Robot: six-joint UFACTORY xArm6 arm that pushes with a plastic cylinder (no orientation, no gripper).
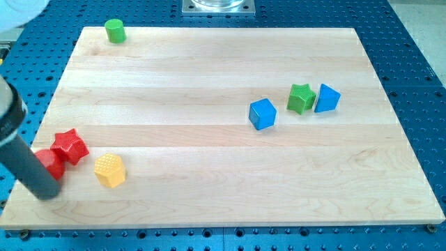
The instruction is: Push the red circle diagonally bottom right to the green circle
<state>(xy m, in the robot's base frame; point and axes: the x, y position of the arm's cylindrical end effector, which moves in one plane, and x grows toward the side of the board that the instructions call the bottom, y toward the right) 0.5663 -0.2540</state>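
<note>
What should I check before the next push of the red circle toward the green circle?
1. My tip touches the red circle: ok, at its bottom-left.
2. Green circle in view: ok, top left.
3. Red circle sits below-right of green circle: not ok, it lies far below.
4. Red star clear of red circle: not ok, touching.
5. Yellow block out of the way: ok.
</note>
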